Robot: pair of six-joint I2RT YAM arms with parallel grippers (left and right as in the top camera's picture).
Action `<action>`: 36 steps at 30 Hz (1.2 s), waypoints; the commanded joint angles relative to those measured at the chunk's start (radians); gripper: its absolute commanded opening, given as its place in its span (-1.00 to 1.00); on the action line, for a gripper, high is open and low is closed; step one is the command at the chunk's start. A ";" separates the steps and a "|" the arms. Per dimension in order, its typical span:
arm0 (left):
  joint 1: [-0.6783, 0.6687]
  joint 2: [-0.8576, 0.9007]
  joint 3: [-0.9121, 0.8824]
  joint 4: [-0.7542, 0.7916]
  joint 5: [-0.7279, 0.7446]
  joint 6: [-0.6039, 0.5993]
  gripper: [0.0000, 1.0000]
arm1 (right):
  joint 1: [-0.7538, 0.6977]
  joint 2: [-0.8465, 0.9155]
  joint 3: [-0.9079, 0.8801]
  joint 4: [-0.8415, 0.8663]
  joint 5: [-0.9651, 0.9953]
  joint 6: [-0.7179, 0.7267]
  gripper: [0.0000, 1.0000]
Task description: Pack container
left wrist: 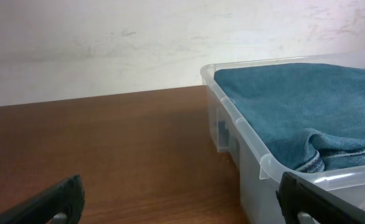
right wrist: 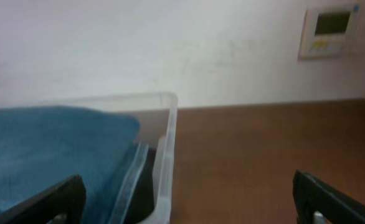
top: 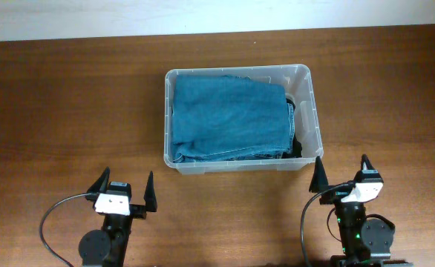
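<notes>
Your clear rectangular plastic container (top: pixel 240 167), ahead at 12 o'clock, holds folded blue denim (top: pixel 229 119). Left gripper (top: pixel 128 178) and right gripper (top: pixel 342 166) stand spread, empty. Advancing the right may shove the container's 5 o'clock corner.

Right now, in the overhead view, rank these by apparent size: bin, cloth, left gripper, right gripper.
1. bin, largest.
2. cloth, folded inside the bin and nearly filling it.
3. left gripper and right gripper: both open and alike in size, so I won't rank one above the other.

Wooden table (top: pixel 69 111); white wall (right wrist: pixel 139 43)
</notes>
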 commanded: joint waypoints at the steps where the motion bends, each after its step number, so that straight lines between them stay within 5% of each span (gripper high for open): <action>1: 0.006 -0.005 -0.001 -0.008 -0.003 0.016 0.99 | -0.003 -0.009 -0.005 -0.040 0.011 -0.004 0.97; 36: 0.006 -0.005 -0.001 -0.008 -0.003 0.016 0.99 | -0.003 -0.009 -0.005 -0.072 0.012 -0.004 0.97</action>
